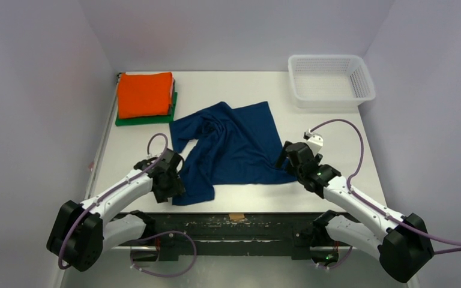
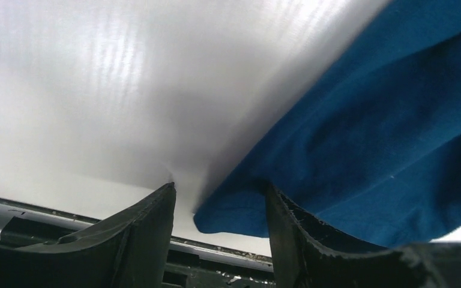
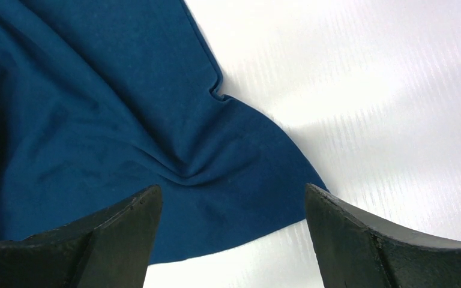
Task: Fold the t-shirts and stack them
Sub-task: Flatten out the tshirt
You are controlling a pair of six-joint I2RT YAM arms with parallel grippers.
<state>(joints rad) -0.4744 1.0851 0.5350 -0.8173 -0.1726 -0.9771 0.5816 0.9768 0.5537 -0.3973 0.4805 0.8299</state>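
Observation:
The navy blue t-shirt (image 1: pixel 231 150) lies crumpled in the middle of the white table; its print is hidden. A folded orange t-shirt (image 1: pixel 144 94) sits on a folded green one (image 1: pixel 120 120) at the back left. My left gripper (image 1: pixel 169 186) is open at the shirt's near left corner; in the left wrist view (image 2: pixel 219 195) a corner of blue cloth (image 2: pixel 240 213) lies between the fingers. My right gripper (image 1: pixel 288 161) is open over the shirt's near right corner; in the right wrist view (image 3: pixel 233 201) the blue hem (image 3: pixel 240 180) lies between the spread fingers.
A white plastic mesh basket (image 1: pixel 330 80) stands at the back right corner. The table's near edge (image 1: pixel 234 210) runs just below both grippers. Grey walls close in the left, right and back sides.

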